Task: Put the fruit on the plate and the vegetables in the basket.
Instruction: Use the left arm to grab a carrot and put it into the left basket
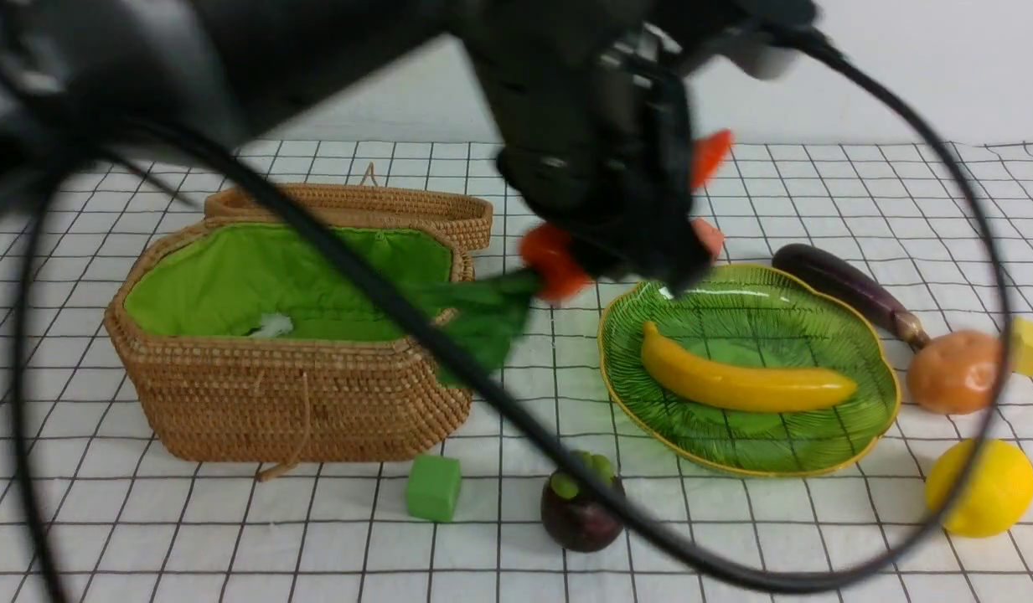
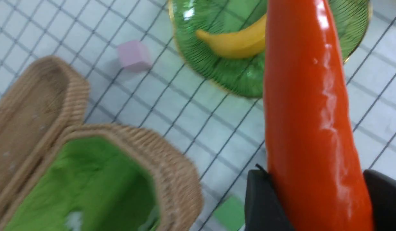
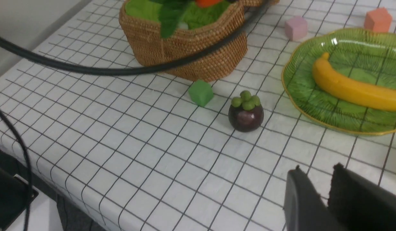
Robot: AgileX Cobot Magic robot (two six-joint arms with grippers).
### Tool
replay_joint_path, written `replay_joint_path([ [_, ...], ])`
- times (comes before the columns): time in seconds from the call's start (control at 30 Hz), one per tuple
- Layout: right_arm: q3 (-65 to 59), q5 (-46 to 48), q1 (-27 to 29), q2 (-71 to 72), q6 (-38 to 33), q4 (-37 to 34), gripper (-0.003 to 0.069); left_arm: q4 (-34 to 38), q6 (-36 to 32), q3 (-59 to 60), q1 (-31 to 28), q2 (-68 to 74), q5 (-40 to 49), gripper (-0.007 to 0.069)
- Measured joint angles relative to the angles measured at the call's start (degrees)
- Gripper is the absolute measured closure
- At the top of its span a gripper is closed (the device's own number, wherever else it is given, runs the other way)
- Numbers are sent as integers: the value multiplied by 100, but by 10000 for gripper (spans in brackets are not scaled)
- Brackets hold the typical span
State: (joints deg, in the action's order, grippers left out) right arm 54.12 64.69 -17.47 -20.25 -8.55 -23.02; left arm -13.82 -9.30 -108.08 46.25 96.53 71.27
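Observation:
My left gripper (image 1: 625, 243) is shut on the orange carrot (image 2: 307, 106) and holds it in the air between the basket (image 1: 298, 402) and the plate (image 1: 776, 327). The carrot's green leaves (image 1: 482, 314) hang over the basket's right end. The banana (image 1: 742, 381) lies on the plate. The mangosteen (image 1: 581, 507) stands on the cloth in front of them. The eggplant (image 1: 843, 280), the potato (image 1: 952, 371) and the lemon (image 1: 981, 487) lie right of the plate. My right gripper (image 3: 316, 168) hovers high over the cloth near the mangosteen (image 3: 246, 115), slightly open and empty.
Small cubes lie about: a green one (image 1: 434, 487) in front of the basket, a pink one (image 3: 295, 27) and a salmon one (image 3: 377, 19) behind the plate, a yellow one (image 1: 1031, 345) by the potato. A black cable (image 1: 482, 385) loops across the front view. The basket's lid (image 2: 27, 118) lies open behind it.

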Motion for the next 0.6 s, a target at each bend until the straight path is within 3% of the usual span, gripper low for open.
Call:
replay_joint_path([
  [0.03, 0, -35, 0, 0, -18, -1, 497, -12, -64, 107, -58, -50, 7, 263],
  [0.13, 0, -308, 0, -10, -272, -117, 495, 20, -1468, 853, -1196, -691, 13, 263],
  [0.3, 0, -683, 0, -60, -765, -506, 490, 883, -3929, 1391, -2725, -597, -143, 263],
  [0.43, 0, -740, 0, -60, -898, -775, 487, 1210, -4808, 1441, -3127, -138, -695, 263],
  [0.6, 0, -725, 0, -60, -899, -875, 487, 1243, -4986, 1454, -3154, 258, -1167, 263],
])
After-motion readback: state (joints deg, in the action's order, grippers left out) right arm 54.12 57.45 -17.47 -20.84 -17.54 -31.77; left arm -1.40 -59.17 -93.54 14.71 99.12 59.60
